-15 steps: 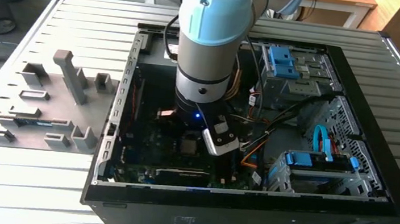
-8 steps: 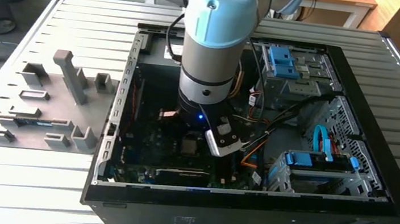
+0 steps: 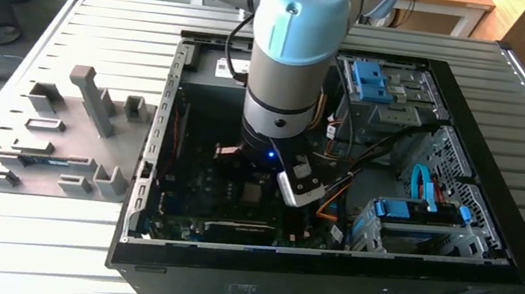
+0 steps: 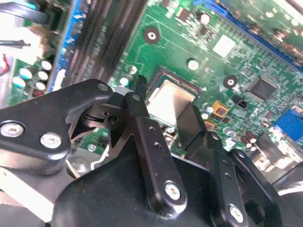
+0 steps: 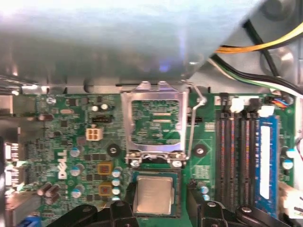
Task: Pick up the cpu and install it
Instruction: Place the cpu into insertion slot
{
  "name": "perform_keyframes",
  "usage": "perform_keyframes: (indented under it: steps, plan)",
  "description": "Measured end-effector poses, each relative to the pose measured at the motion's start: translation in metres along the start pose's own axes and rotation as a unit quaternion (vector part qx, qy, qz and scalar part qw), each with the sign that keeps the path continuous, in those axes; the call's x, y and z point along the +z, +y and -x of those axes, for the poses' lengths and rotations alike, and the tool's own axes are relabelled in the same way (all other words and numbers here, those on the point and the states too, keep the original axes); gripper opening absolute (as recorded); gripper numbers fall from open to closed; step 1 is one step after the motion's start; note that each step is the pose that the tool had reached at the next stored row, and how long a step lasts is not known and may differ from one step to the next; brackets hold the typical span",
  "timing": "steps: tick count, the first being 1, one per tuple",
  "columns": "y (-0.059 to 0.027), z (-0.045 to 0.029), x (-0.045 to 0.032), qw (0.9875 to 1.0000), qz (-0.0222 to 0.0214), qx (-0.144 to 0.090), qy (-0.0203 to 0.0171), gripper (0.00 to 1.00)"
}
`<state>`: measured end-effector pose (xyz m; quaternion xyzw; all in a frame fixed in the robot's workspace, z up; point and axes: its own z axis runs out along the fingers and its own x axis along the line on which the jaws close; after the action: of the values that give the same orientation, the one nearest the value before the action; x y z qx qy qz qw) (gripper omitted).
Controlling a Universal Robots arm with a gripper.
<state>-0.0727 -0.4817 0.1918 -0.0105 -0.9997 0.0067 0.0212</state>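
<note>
The cpu [image 5: 152, 194], a small square chip with a dull silver top, lies flat in its socket on the green motherboard [image 5: 71, 142]. The socket's metal load plate [image 5: 154, 123] stands flipped up, away from the chip. My gripper [image 5: 158, 210] hangs low inside the computer case [image 3: 521, 246], directly over the socket. In the second wrist view the cpu [image 4: 168, 101] shows between the two black fingers [image 4: 142, 123]. The gripper [image 4: 165, 99] is open, one finger on each side of the chip with a small gap to its edges. The exterior view has the gripper [image 3: 261, 175] deep in the case.
Memory slots and a blue module [image 5: 265, 156] run beside the socket. Yellow and black cables [image 5: 265, 45] cross above the board. Blue drive brackets [image 3: 425, 212] sit at the exterior view's right. Grey plastic fixture blocks [image 3: 64, 130] stand on the slatted table at the exterior view's left.
</note>
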Motion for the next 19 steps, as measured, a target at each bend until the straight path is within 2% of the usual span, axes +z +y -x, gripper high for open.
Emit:
perform_keyframes:
  steps: [2, 5, 9, 13, 19]
  plan:
    - [0.0, 0.0028, -0.0002, 1.0, -0.0001, 0.0, 0.0008, 0.53]
    - [0.0, 0.0031, -0.0005, 1.0, -0.0002, 0.0, 0.0009, 0.53]
    - [-0.0001, 0.0029, -0.0082, 1.0, -0.0001, 0.0, 0.0008, 0.53]
    - [0.0, 0.0029, -0.0074, 1.0, 0.0, 0.0, 0.0008, 0.53]
    - [0.0005, 0.0001, -0.0001, 1.0, -0.0005, 0.0, 0.0008, 0.53]
